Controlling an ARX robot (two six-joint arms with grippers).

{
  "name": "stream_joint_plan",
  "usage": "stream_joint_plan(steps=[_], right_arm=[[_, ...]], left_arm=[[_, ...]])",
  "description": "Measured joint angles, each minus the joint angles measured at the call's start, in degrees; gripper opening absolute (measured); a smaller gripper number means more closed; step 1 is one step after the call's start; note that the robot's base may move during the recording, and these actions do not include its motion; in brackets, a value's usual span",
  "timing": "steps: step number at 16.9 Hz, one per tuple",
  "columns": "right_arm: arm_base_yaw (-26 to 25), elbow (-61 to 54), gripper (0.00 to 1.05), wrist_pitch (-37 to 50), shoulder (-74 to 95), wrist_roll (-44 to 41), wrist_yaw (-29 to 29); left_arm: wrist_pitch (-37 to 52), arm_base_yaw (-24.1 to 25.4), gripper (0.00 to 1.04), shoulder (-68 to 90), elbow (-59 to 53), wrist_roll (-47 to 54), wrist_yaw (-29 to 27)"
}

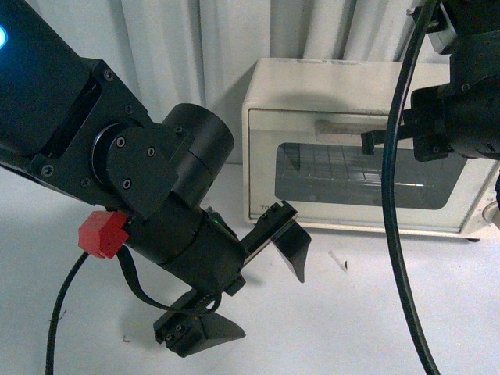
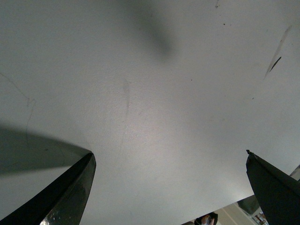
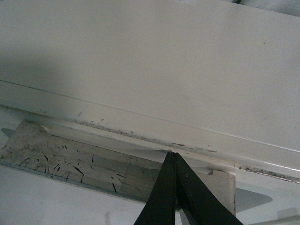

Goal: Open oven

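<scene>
The cream-white oven (image 1: 269, 86) stands at the back of the table with its dark-glass door (image 1: 359, 176) shut. Its flat bar handle (image 1: 337, 127) runs along the top of the door. My right gripper (image 1: 369, 141) is shut, and its tips are at the right part of the handle. In the right wrist view the shut gripper (image 3: 172, 155) points at the gap between the scratched handle (image 3: 70, 159) and the oven's front edge (image 3: 140, 56). My left gripper (image 1: 272, 305) hangs open and empty over the table in front of the oven. In the left wrist view the gripper (image 2: 169, 153) frames mostly bare white table.
A white curtain (image 1: 195, 47) hangs behind the oven. A black cable (image 1: 391, 234) drops across the oven's front. A knob (image 1: 492, 212) shows at the oven's right edge. My left arm (image 1: 117, 156) fills the near left. A small mark (image 1: 337, 262) lies on the table (image 1: 351, 312).
</scene>
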Motion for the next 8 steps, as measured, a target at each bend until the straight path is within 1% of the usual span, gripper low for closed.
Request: stream_joint_plan(steps=[8], right_arm=[[-0.28, 0.5, 0.02, 1.11, 1.4, 0.94, -0.15]], left_arm=[[0.02, 0.0, 0.98, 0.0, 0.0, 0.0, -0.07]])
